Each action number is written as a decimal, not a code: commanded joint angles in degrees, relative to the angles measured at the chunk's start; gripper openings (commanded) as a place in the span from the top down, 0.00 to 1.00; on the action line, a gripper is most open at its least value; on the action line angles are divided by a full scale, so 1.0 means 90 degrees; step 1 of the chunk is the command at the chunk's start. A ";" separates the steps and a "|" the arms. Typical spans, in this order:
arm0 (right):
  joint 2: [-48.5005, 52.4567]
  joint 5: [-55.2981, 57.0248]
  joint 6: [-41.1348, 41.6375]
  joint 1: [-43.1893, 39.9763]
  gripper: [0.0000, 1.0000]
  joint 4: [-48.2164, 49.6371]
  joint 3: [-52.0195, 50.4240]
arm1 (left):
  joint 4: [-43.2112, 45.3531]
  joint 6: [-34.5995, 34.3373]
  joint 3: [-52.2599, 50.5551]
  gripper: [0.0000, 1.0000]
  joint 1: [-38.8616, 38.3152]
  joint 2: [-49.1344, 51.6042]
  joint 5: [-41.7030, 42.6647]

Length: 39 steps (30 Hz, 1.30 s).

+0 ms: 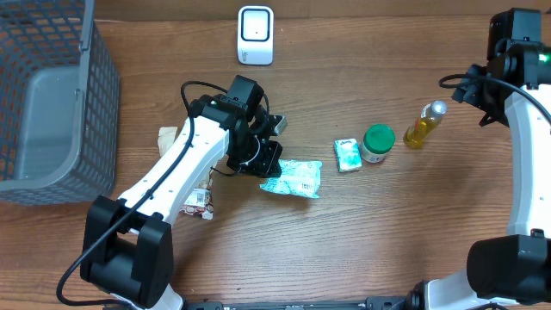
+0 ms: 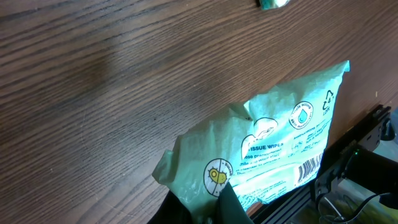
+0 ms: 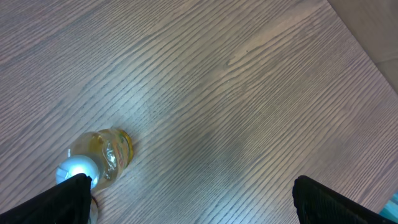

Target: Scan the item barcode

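Note:
A pale green pack of tissue wipes [image 1: 293,178] is pinched at its left end by my left gripper [image 1: 269,164], which is shut on it. In the left wrist view the pack [image 2: 280,143] hangs from the gripper [image 2: 208,208] with its printed side and barcode [image 2: 309,169] facing the camera. The white scanner [image 1: 256,34] stands at the back of the table, well apart from the pack. At the far right, my right gripper [image 1: 485,89] is open with nothing between its fingers [image 3: 68,199]. It hovers just right of a yellow bottle [image 3: 102,155].
A grey wire basket [image 1: 52,95] fills the far left. A small green box [image 1: 347,155], a green-lidded jar [image 1: 377,143] and the yellow bottle [image 1: 424,124] stand in a row right of centre. Two small packets [image 1: 197,202] [image 1: 167,136] lie beside the left arm.

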 commanded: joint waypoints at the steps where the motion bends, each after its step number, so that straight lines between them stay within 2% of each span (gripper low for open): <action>1: -0.0002 0.0015 0.0049 0.0000 0.00 0.0029 0.0049 | 0.0007 0.0143 0.0104 0.96 -0.0015 -0.0117 0.0189; 12: -0.0002 0.0015 0.0049 0.0000 0.00 0.0029 0.0049 | 0.0034 0.0117 0.0104 0.96 -0.0015 -0.0112 -0.0177; 39: -0.0002 0.0015 0.0049 0.0000 0.00 0.0029 0.0049 | 0.0197 -0.0488 0.0104 0.96 -0.0017 -0.0104 -0.0175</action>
